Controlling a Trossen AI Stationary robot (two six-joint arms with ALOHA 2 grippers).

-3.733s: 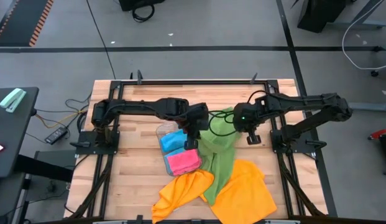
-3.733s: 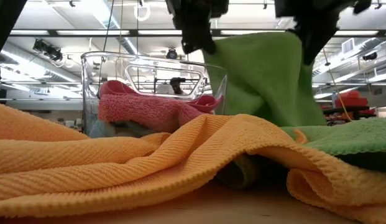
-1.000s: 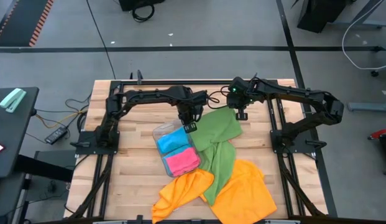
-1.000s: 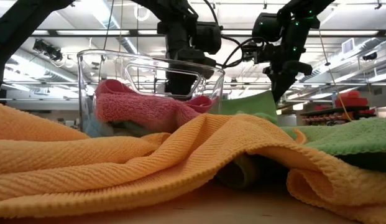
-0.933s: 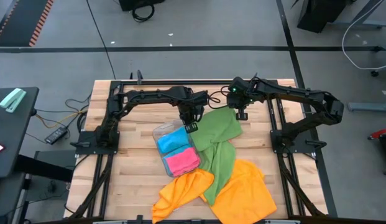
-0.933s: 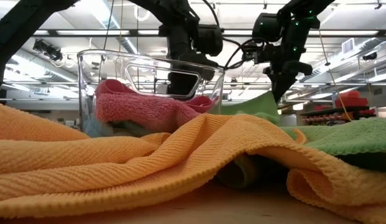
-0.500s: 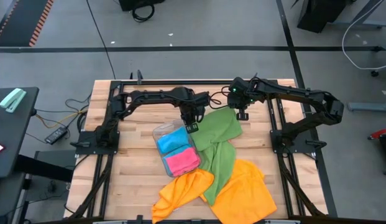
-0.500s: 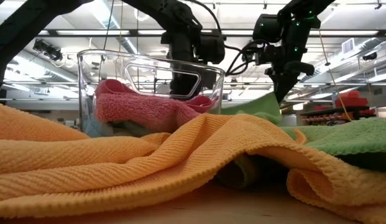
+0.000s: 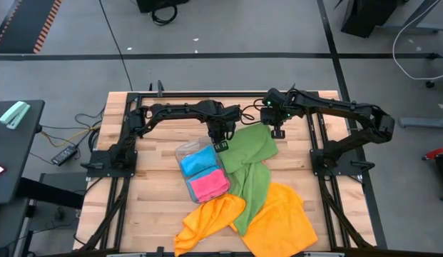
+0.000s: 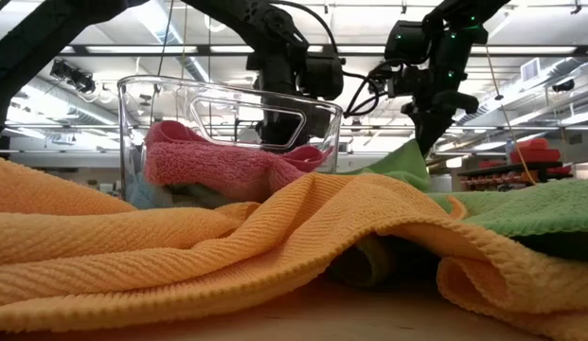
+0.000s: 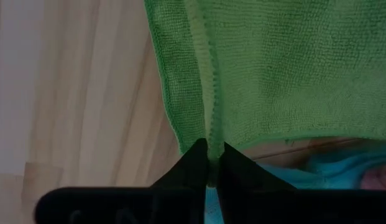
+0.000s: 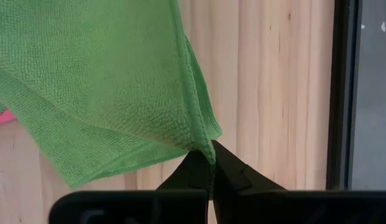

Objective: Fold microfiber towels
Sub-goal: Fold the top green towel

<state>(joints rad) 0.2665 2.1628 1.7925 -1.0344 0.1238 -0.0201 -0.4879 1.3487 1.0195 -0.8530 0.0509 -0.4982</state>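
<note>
A green microfiber towel (image 9: 253,153) runs from the far middle of the table toward the near edge, its near end lying between two orange towels (image 9: 214,218) (image 9: 282,218). My left gripper (image 9: 220,145) and my right gripper (image 9: 277,133) are each shut on one of its far corners. A folded blue towel (image 9: 198,160) and a pink towel (image 9: 209,185) sit in a clear tray (image 9: 182,150) just left of the green one. In the low view the green towel (image 10: 398,161) peaks behind the orange cloth. My left gripper pinches the green towel's hemmed far-left corner (image 11: 208,138) between its two fingers, coming steeply from above. The cloth spreads away from the fingertips, and its near part lies on the table. One layer or several, I cannot tell. My right gripper pinches the green towel's far-right corner (image 12: 207,149) at the hem, between its two fingertips, pointing steeply down. The corner is held a little above the wood, and the cloth slopes away from it toward the table's middle.
Black frame rails (image 9: 207,93) border the table's far and side edges. Bare wood (image 9: 153,178) lies left of the tray and right of the green towel (image 9: 296,160). The orange towels lie by the near edge.
My left gripper has moved across and sunk well down toward the table, still shut on the green towel's corner. My right gripper has also moved across and sunk.
</note>
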